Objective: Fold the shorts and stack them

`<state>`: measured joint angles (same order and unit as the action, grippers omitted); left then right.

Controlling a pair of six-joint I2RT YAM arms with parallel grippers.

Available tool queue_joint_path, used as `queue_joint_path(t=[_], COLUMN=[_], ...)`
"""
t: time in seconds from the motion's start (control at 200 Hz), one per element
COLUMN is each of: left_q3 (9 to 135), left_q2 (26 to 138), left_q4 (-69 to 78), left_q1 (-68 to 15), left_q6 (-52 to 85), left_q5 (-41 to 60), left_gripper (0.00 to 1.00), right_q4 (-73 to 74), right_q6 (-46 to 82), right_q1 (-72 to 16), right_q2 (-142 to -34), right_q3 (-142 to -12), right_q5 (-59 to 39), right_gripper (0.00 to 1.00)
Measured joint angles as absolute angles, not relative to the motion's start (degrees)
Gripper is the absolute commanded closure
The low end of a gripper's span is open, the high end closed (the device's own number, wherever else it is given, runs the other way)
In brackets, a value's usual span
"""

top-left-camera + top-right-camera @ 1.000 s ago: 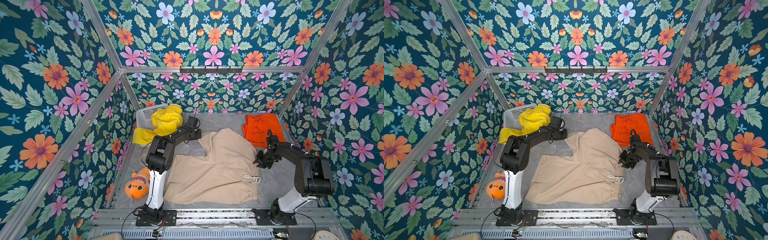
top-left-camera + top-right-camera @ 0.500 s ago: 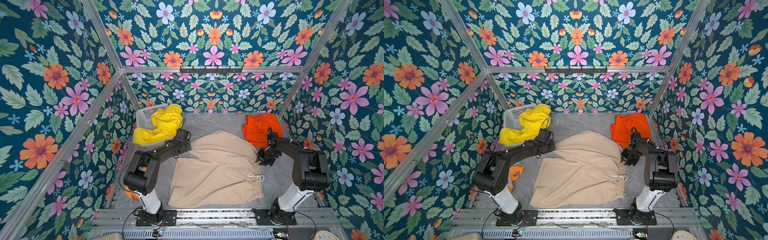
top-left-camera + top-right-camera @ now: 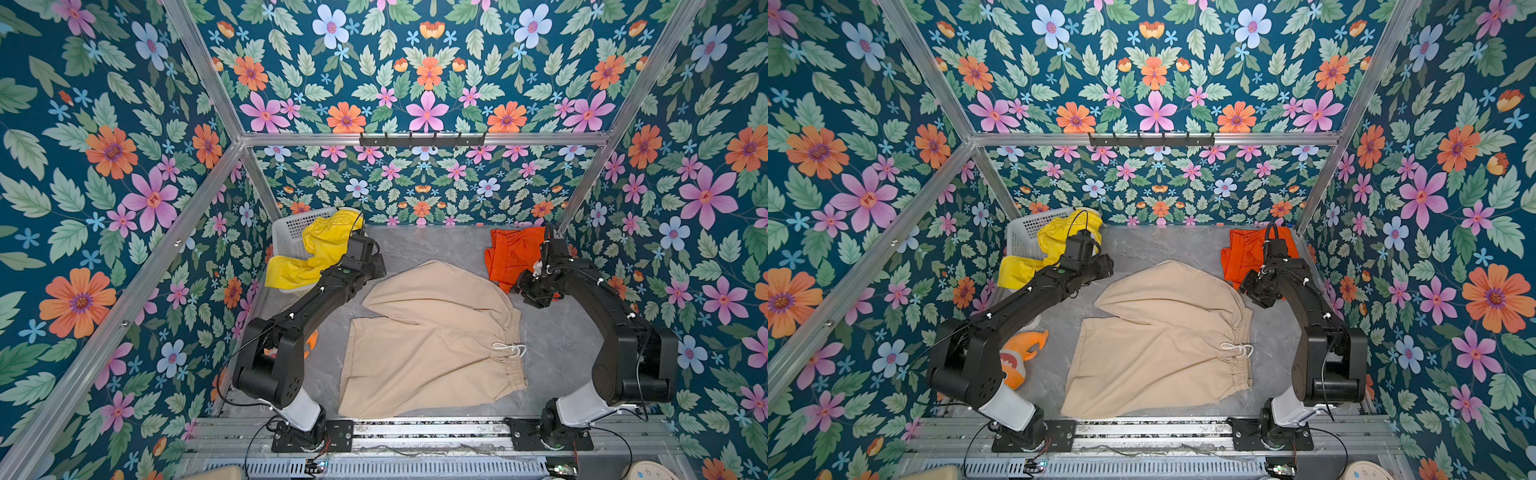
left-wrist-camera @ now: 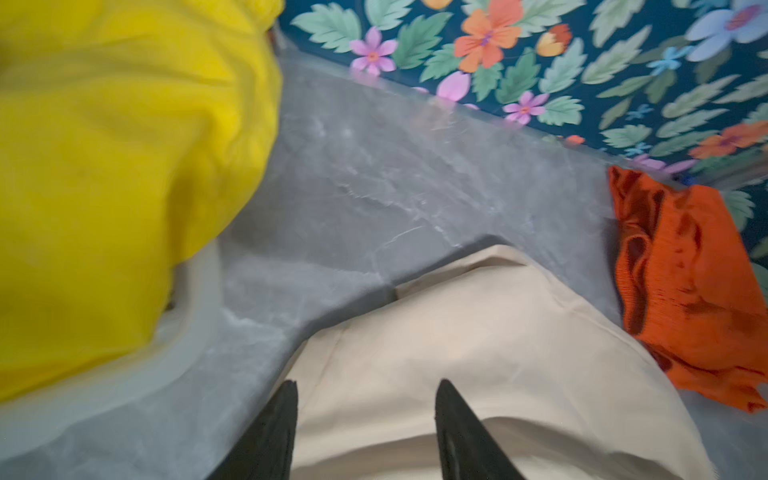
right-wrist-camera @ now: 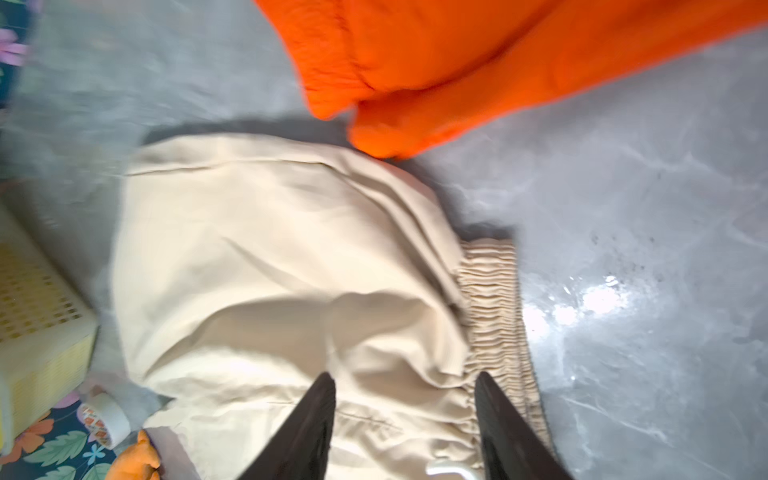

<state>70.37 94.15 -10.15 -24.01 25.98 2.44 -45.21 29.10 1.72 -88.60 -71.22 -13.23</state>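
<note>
In the middle of both top views the beige shorts [image 3: 432,345] lie spread on the grey table [image 3: 428,243], waistband toward the right and the upper part rounded into a soft fold. The left gripper [image 3: 376,266] hangs just off that fold's upper-left edge and the right gripper [image 3: 525,286] just off its upper-right edge. Whether either touches the cloth cannot be told from here. The orange shorts [image 3: 513,253] sit in the upper right corner behind the right gripper. The yellow shorts [image 3: 316,249] spill from the white basket [image 3: 289,232] at upper left. Bare table shows between the fold and the back wall, and to the right of the waistband.

In the left wrist view the left gripper [image 4: 365,384] has its fingers spread with nothing between them — beige cloth lies beneath. Yellow shorts fill the left, orange shorts the right edge, with bare table between.

In the right wrist view the right gripper [image 5: 405,378] is likewise spread and empty over the beige cloth, beside the gathered waistband [image 5: 492,291]. Orange shorts cross the top — bare table lies at right.
</note>
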Motion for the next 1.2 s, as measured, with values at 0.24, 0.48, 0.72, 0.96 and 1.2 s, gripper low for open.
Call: queue_joint_path(t=[0.24,0.48,0.72,0.96,1.2], left_q3=[86.4,93.8,96.8,98.0,98.5], left_q2=[110.9,120.8,126.7,130.1,131.2], left_q4=[-12.5,-15.4,-16.4,-16.8,-17.1], left_q1=[-25.3,-25.2,-25.3,-25.2,-25.3], left_q6=[12.4,2.0,-3.2,-6.3,-10.5], left_q5=[12.2,17.1,20.2,22.2,24.6], left_gripper=[0.31,0.28,0.29,0.4,0.81], right_q4=[-40.6,-35.0,-33.2,-31.7,-31.2], right_q6=[26.2,28.1,29.6,29.8,29.8], right_q1=[-4.2,-5.7,-5.7,-5.6,-5.6], right_q2=[-88.9,-97.1,-101.0,-101.0,-101.0], right_q3=[-69.0,-64.4,-62.4,-62.2,-62.2], right_q5=[-19.3,-23.4,-22.7,-22.7,-23.4], right_gripper=[0.45,0.45,0.45,0.45,0.45])
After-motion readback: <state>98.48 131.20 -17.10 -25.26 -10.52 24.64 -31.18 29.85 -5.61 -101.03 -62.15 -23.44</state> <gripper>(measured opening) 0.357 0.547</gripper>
